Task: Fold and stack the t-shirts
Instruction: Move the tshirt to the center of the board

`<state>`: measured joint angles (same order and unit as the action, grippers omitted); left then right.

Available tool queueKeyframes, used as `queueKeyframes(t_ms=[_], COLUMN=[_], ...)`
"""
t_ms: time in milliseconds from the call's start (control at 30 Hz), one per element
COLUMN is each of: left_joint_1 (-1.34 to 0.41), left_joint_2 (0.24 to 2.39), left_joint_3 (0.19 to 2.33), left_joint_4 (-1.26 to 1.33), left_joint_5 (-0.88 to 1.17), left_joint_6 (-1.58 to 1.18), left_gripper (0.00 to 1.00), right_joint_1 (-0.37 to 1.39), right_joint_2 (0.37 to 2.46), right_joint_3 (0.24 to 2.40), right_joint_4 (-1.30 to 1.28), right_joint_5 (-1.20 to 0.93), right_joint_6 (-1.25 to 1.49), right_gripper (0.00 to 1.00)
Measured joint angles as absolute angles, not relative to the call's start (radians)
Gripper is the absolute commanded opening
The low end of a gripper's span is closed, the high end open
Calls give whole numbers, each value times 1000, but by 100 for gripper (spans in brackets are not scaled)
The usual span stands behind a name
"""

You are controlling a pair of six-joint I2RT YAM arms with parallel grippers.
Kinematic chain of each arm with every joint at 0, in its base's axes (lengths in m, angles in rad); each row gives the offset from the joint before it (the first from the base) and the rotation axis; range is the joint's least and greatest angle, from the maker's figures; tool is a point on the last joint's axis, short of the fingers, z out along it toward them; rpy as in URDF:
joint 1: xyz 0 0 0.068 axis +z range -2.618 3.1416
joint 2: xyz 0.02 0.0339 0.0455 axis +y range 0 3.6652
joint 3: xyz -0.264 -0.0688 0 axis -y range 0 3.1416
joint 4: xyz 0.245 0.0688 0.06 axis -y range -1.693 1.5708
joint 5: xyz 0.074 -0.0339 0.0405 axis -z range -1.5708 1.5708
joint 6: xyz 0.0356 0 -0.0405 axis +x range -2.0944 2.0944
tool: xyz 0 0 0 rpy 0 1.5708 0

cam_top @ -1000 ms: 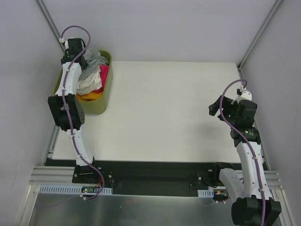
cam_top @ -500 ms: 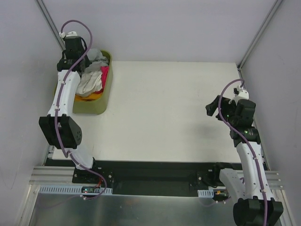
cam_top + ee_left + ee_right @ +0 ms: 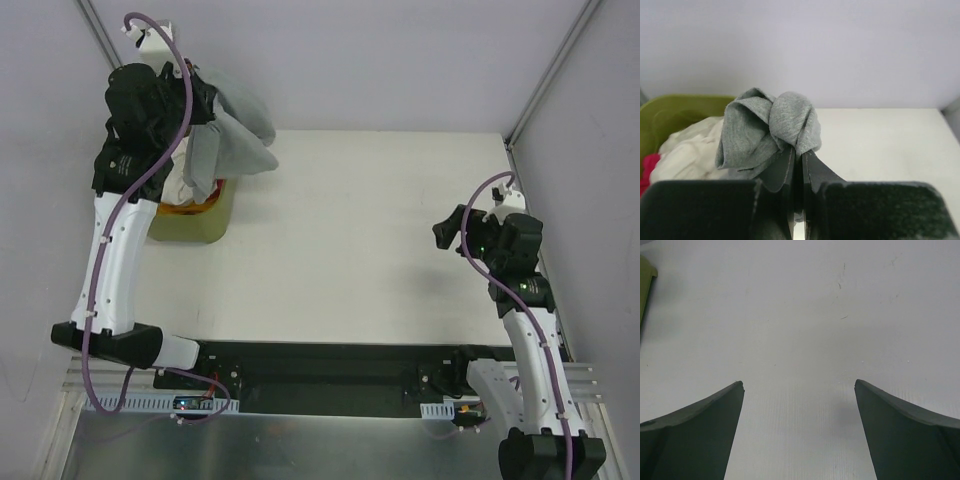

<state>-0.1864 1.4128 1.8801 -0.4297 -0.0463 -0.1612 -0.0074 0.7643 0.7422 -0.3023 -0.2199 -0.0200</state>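
My left gripper (image 3: 203, 104) is raised high above the olive-green tub (image 3: 196, 226) and is shut on the grey t-shirt (image 3: 238, 128), which hangs bunched from the fingertips and trails down toward the tub. The left wrist view shows the grey t-shirt (image 3: 771, 124) wadded around the pinched tips of that gripper (image 3: 799, 151). Still in the tub lie a white t-shirt (image 3: 686, 150), a magenta one (image 3: 645, 167) and an orange-yellow one (image 3: 190, 207). At the right side, my right gripper (image 3: 446, 232) hovers open over bare table, and nothing sits between its fingers (image 3: 799, 385).
The white table top (image 3: 360, 230) spreads between the two arms. The tub stands at the table's far left corner, its green rim (image 3: 675, 101) showing in the left wrist view and its corner (image 3: 645, 280) in the right wrist view. Grey walls enclose the back and sides.
The left gripper closed on the grey t-shirt in the tub and lifted it up and out, the arm rising. The right arm shifted only slightly to the left.
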Motion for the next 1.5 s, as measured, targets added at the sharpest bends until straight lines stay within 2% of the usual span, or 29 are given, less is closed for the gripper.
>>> queueKeyframes(t_ms=[267, 533, 600, 633, 667, 733, 767, 933, 1167, 1300, 1367, 1500], left_joint_1=[-375, -606, -640, -650, -655, -656, -655, -645, -565, -556, -557, -556], left_joint_2=[1343, 1418, 1443, 1456, 1467, 1475, 1481, 1566, 1565, 1440, 1383, 1353], left_joint_3=[1963, 2022, 2022, 2020, 2008, 1963, 1925, 1712, 1443, 1357, 1326, 1270], left_joint_4=[-415, -403, -403, -402, -395, -381, -369, -376, -477, -477, -472, -454], left_joint_5=[215, 268, 255, 241, 221, 167, 121, -143, -290, -324, -321, -296], left_joint_6=[-152, -98, -95, -96, -98, -102, -114, -197, -299, -346, -373, -420], left_gripper=[0, 0, 4, 13, 40, 75, 99, 99, 99, 99, 99, 99], right_joint_1=[-7, -7, -7, -7, -7, -7, -7, -7, 44, 182, 266, 435], right_joint_2=[698, 640, 629, 625, 624, 624, 625, 665, 746, 846, 926, 1113], right_joint_3=[742, 738, 737, 735, 734, 733, 733, 734, 735, 760, 793, 844], right_joint_4=[-295, -286, -285, -283, -284, -284, -284, -293, -299, -309, -323, -332], right_joint_5=[-190, -143, -131, -124, -118, -108, -107, -102, -132, -138, -150, -188], right_joint_6=[-20, -20, -20, -20, -20, -20, -20, -20, -22, -53, -67, -68], right_gripper=[97, 97, 97, 97, 97, 97, 97, 97, 97, 99, 97, 96])
